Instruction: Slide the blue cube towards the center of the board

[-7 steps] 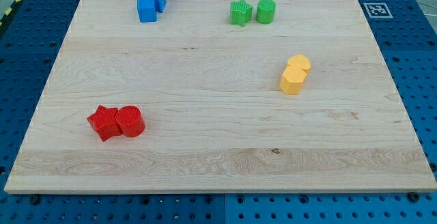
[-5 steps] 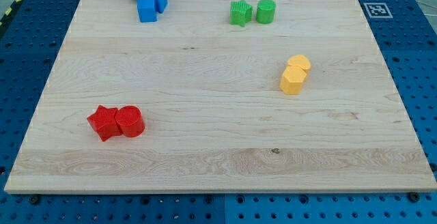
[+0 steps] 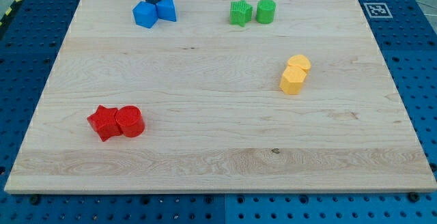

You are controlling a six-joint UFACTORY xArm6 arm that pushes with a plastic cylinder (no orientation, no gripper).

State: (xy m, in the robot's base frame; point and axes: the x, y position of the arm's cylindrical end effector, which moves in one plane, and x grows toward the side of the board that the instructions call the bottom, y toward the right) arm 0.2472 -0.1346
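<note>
Two blue blocks sit touching near the view's top left of the wooden board (image 3: 218, 162). The left one looks like the blue cube (image 3: 144, 16), turned at an angle. The right one is a blue angular block (image 3: 166, 9) whose exact shape I cannot make out. My tip (image 3: 151, 1) stands just above the two, at the gap between them, touching or nearly touching both. The dark rod runs up out of the view's top.
A green star (image 3: 240, 13) and a green cylinder (image 3: 265, 11) sit at the top, right of middle. Two yellow blocks (image 3: 294, 74) touch at the right. A red star (image 3: 103, 122) and a red cylinder (image 3: 130, 121) touch at the lower left.
My tip moved right from the blue blocks' upper left to just above them. The blue cube slid slightly down and turned. The other blue block shifted right and down.
</note>
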